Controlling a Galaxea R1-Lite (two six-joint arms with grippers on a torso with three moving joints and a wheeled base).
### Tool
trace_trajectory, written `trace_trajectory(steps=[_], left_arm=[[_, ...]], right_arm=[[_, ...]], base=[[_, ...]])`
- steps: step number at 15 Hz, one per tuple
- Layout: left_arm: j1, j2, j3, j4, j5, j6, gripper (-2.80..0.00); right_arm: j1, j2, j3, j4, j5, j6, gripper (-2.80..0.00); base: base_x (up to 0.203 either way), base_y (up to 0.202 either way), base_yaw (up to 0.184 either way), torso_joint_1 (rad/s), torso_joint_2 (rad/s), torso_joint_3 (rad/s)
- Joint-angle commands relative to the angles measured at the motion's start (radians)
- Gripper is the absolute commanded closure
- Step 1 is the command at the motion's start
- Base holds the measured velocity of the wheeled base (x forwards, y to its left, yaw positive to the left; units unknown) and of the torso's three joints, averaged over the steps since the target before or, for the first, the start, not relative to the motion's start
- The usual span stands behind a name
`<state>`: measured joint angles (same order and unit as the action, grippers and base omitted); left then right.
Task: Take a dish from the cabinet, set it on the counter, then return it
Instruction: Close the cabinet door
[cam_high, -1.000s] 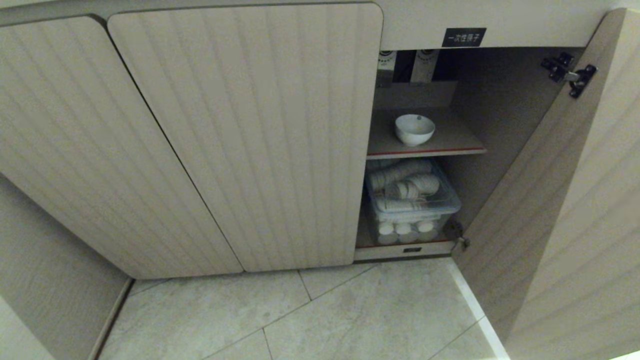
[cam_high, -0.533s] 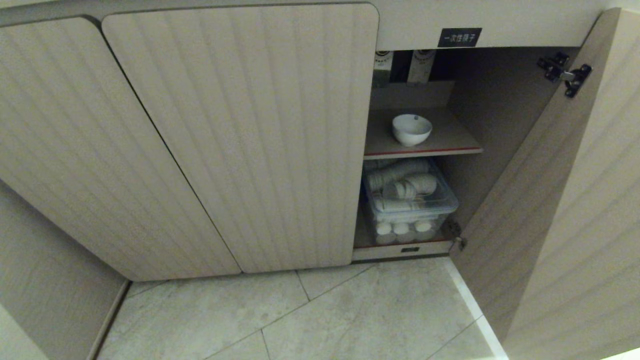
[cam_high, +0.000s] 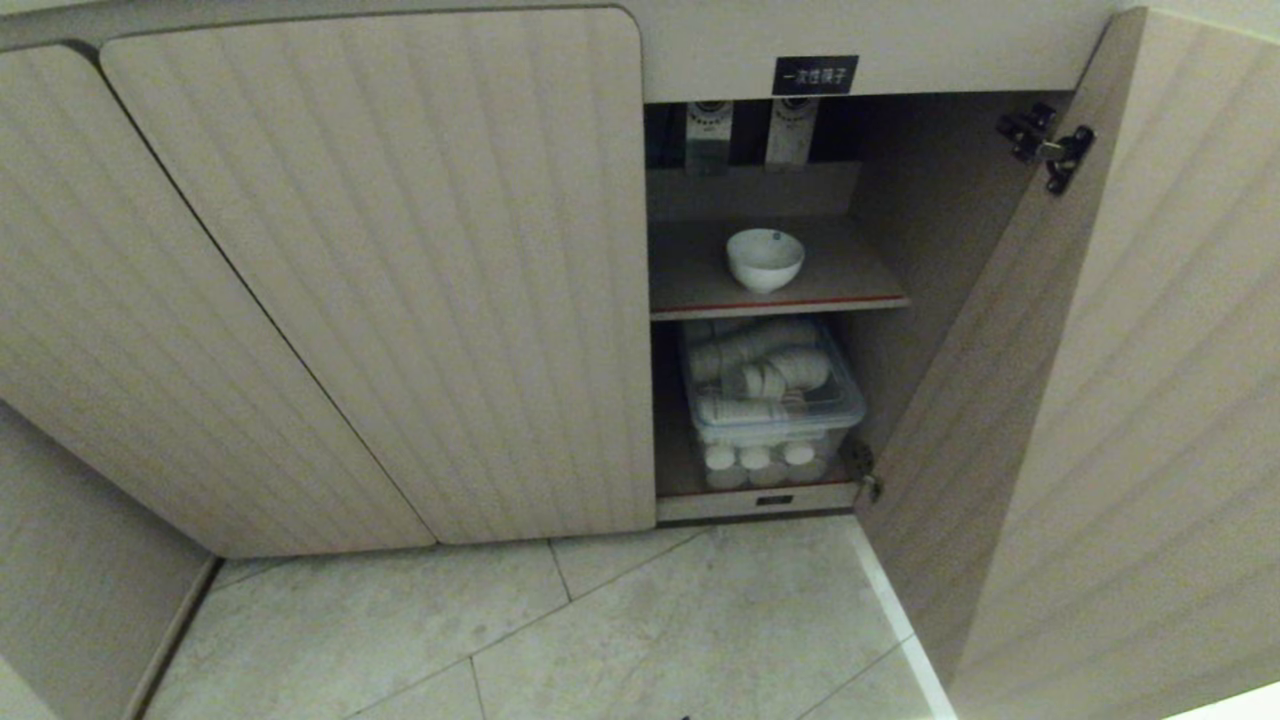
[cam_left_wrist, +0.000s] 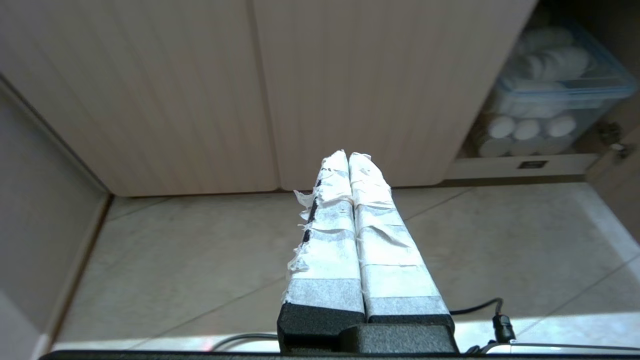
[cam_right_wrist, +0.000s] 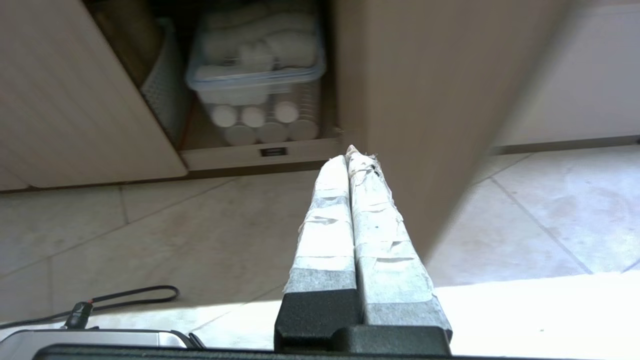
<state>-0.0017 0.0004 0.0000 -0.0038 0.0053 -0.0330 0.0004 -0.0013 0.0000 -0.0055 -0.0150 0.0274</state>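
floor (cam_high: 600, 630): pale tiles, open before the cabinet (cam_high: 380, 270) | left gripper (cam_left_wrist: 348, 156), right gripper (cam_right_wrist: 349, 156): low over tiles, taped fingers pressed together, empty; wrist views only | right door (cam_high: 1100, 400) swung wide | clear bin (cam_high: 770, 410) of cups below | dish (cam_high: 765, 259) upright on red-edged shelf (cam_high: 860, 295), head view only

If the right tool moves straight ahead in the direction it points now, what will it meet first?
Probably the open cabinet door: the shut right tool points at that door's lower edge, beside the clear bin of cups. Depth is unclear, so it might instead meet the cabinet's bottom rail.
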Motion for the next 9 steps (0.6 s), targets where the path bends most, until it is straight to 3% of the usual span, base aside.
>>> trace_trajectory(steps=[1, 6, 9], left_arm=[[0.0, 0.0, -0.001, -0.001, 0.001, -0.001, 0.0], [0.0, 0.0, -0.001, -0.001, 0.001, -0.001, 0.0], [0.0, 0.0, -0.001, -0.001, 0.001, -0.001, 0.0]], right_arm=[[0.0, 0.001, 0.0, -0.001, 0.0, 0.0, 0.0], [0.0, 0.001, 0.0, -0.001, 0.0, 0.0, 0.0], [0.001, 0.001, 0.0, -0.001, 0.0, 0.0, 0.0]], base=[[0.0, -0.188, 0.003, -0.002, 0.0, 0.007], [0.0, -0.178, 0.002, 0.003, 0.0, 0.001], [0.0, -0.026, 0.0, 0.002, 0.0, 0.0]])
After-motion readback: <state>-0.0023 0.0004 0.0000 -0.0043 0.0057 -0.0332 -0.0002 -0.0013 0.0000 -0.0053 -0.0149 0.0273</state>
